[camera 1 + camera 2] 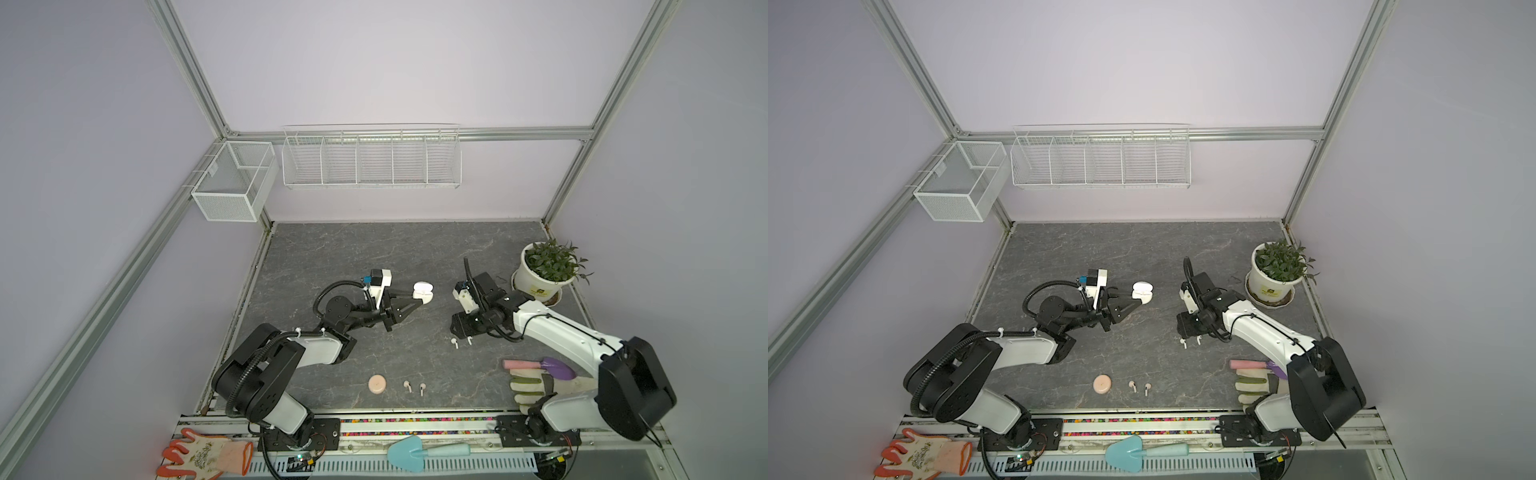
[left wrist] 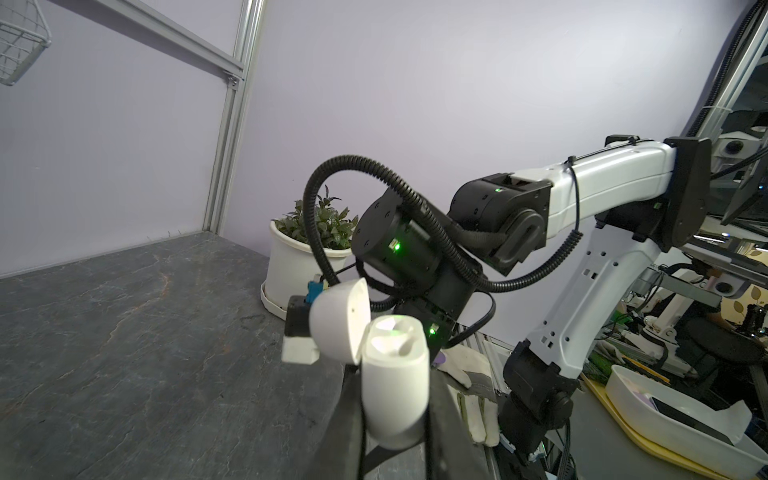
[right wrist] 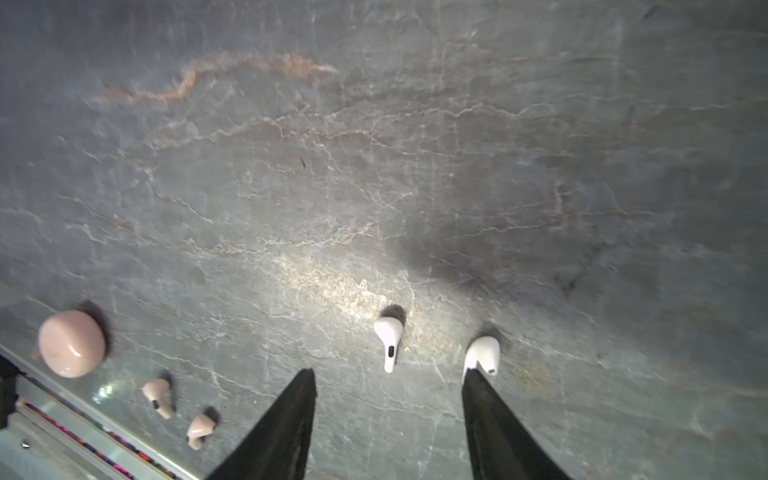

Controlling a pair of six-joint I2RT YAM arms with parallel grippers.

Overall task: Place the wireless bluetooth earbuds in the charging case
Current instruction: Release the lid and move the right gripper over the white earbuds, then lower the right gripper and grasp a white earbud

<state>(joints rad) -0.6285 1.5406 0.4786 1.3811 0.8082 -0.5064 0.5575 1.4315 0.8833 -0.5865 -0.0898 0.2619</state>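
Overhead, in both top views, the left claw [image 1: 417,301] is clamped on the white case [image 1: 423,291]. Left wrist: the case's lid [image 2: 340,322] stands flipped open. Right wrist: the right claw [image 3: 388,372], fingers apart, hangs over two white earbuds [image 3: 389,338] on the table [image 3: 374,166]; pink earbuds [image 3: 158,397] lie beside a pink case [image 3: 71,343].

Lilac walls [image 1: 374,62] — grey marbled tabletop [image 1: 374,249]

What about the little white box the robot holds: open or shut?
Open. In the left wrist view the white case has its lid flipped back on the hinge, and the hollows inside show.
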